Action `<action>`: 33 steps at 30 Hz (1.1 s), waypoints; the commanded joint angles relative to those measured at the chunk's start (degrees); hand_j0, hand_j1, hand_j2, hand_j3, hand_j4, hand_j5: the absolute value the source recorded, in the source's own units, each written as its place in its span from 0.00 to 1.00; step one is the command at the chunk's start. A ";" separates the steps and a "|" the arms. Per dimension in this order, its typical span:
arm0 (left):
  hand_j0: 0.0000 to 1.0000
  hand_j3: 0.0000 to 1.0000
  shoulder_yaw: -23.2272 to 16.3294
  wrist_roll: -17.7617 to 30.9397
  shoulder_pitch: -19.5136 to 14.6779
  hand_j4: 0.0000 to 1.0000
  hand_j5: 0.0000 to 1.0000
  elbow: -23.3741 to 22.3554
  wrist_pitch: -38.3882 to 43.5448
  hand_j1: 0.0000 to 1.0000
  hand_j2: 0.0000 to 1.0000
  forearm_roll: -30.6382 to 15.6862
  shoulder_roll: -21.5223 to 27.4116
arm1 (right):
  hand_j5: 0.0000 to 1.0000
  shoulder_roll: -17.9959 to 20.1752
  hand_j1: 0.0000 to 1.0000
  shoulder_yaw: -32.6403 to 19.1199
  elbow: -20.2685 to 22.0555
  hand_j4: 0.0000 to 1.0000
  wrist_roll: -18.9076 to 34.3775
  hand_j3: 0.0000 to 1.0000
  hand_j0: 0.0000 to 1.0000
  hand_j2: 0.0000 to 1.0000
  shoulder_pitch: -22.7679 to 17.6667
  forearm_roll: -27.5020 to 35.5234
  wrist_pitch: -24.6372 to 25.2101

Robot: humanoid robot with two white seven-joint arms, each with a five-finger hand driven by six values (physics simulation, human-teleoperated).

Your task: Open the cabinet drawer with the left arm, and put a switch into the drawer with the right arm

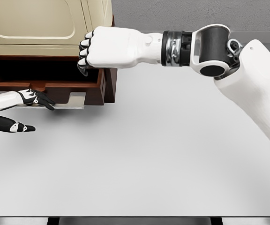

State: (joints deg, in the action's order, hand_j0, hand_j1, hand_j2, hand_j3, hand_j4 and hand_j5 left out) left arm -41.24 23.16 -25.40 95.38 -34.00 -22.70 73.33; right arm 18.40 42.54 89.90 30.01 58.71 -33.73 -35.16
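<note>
- At the back left of the white table stands the cabinet, cream panels above a dark brown wooden frame.
- The drawer is pulled out, its dark interior facing up; a pale metal handle plate shows on its front.
- The right hand reaches in from the right, level with the cabinet's front corner and over the drawer's right end. Its fingers are curled into a fist, dark fingertips pointing down toward the drawer opening.
- Whether the fist holds the switch cannot be told; no switch shows on the table or in the visible part of the drawer.
- The left hand comes in at the left edge, just below the drawer front, fingers extended and relaxed, grasping nothing; its upper fingertips lie near the handle plate.
- No brand, label or writing can be read anywhere.
</note>
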 commanded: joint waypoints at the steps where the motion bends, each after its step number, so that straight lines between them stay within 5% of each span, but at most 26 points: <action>1: 0.75 0.75 -0.42 -0.04 0.00 0.75 0.75 1.03 -1.00 0.75 0.75 -3.22 -0.20 | 0.48 -1.52 0.48 0.00 0.01 0.48 0.05 0.48 0.48 0.48 0.00 -0.90 0.16; 10: 0.80 0.80 -0.33 -0.57 -0.18 0.80 0.80 0.86 -1.00 0.80 0.80 -3.58 0.76 | 0.48 -5.57 0.48 0.79 -0.95 0.48 0.92 0.48 0.48 0.48 0.53 -9.42 0.16; 15: 0.83 0.83 -0.25 -0.66 -0.18 0.83 0.83 0.86 -1.00 0.83 0.83 -3.58 0.85 | 0.48 -5.92 0.48 0.79 -4.82 0.48 1.01 0.48 0.48 0.48 2.29 -9.60 0.16; 28: 0.90 0.90 0.54 -0.66 -0.26 0.90 0.90 0.77 -1.00 0.90 0.90 -3.66 1.99 | 0.49 -7.94 0.49 0.79 -4.82 0.49 1.45 0.49 0.49 0.49 2.29 -10.13 0.16; 33: 0.94 0.94 0.55 -0.66 -0.35 0.94 0.94 0.59 -1.00 0.94 0.94 -3.66 2.17 | 0.59 -8.03 0.59 0.44 -4.56 0.59 4.26 0.59 0.59 0.59 1.58 -10.21 0.16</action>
State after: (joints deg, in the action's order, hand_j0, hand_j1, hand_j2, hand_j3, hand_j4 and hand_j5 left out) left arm -41.27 23.00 -25.75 96.00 -35.78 -23.67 75.26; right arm 10.43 43.20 85.28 33.43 60.29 -44.09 -35.16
